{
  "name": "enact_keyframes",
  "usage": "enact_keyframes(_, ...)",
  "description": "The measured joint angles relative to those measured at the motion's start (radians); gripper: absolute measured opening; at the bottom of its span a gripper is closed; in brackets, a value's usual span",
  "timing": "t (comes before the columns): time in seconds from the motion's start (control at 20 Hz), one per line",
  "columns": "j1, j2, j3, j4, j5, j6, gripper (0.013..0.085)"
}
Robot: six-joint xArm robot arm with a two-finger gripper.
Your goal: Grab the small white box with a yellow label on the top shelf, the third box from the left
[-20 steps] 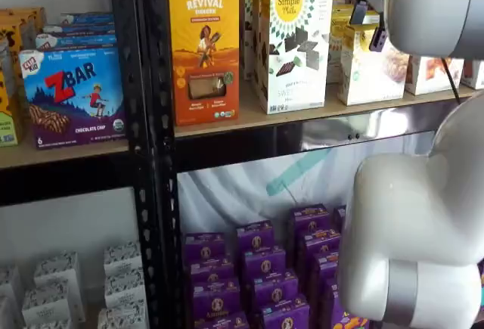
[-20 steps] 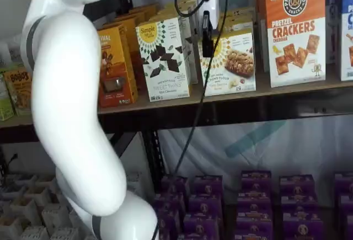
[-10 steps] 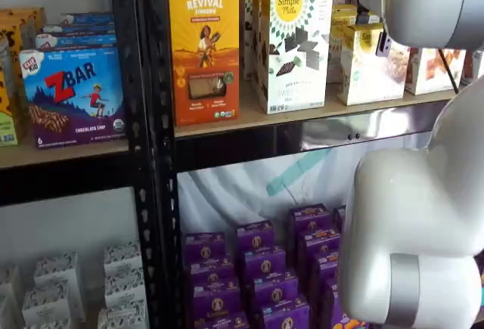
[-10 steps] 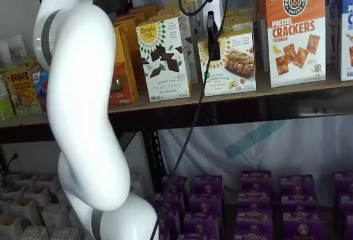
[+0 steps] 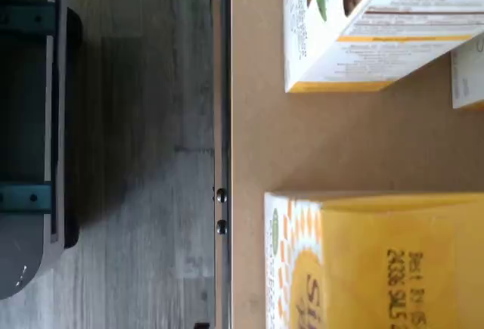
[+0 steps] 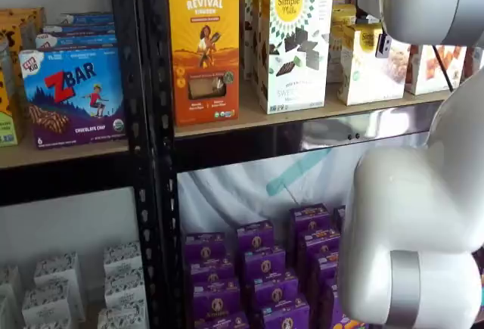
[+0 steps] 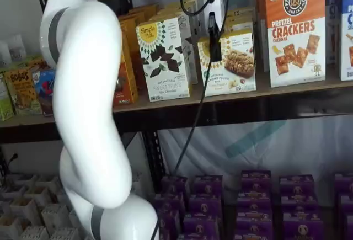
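The small white box [image 7: 234, 66] with a yellow top band stands on the top shelf [image 7: 309, 88], and shows in both shelf views [image 6: 363, 72]. My gripper [image 7: 214, 55] hangs from above just in front of the box's left part. Only one black finger [image 7: 213, 36] shows, side-on, below the white body. A dark bit of the gripper [image 6: 383, 45] overlaps the box's upper front. The box rests on the board and nothing is held. The wrist view looks down on the box's yellow top [image 5: 393, 261] and the tan board [image 5: 318, 140] near its front rail.
A taller Simple Mills box [image 7: 164, 58] stands left of the small box and a pretzel crackers box [image 7: 295, 30] right of it. The orange Revival box [image 6: 204, 53] is further left. My white arm [image 7: 88, 113] and its cable [image 7: 193, 124] hang before the shelves. Purple boxes [image 7: 253, 196] fill the lower board.
The gripper has shifted slightly right along the small white box's front, and the arm's elbow has swung right. The box has not moved.
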Motion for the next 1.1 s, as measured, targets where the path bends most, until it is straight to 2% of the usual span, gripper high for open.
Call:
enact_keyframes(0.05,0.0,0.001,-0.001,0.001,0.001,0.0,0.085)
enact_keyframes(0.15,-0.002,0.003,-0.003,0.008,0.003,0.0,0.077)
enact_keyframes(0.25,-0.004,0.005,-0.004,0.014,0.003,-0.001,0.077)
enact_keyframes(0.35,-0.006,0.005,-0.004,0.02,0.002,-0.003,0.069)
enact_keyframes(0.6,-0.009,0.004,-0.004,0.023,-0.002,-0.006,0.069)
enact_keyframes(0.65,-0.01,0.002,-0.003,0.026,-0.003,-0.007,0.065)
enact_keyframes(0.7,-0.011,0.002,-0.002,0.027,-0.004,-0.007,0.065)
enact_keyframes(0.8,-0.012,0.0,-0.001,0.03,-0.005,-0.007,0.057)
enact_keyframes(1.05,-0.011,-0.004,0.004,0.031,-0.009,-0.007,0.057)
enact_keyframes(1.1,-0.011,-0.005,0.005,0.031,-0.01,-0.007,0.053)
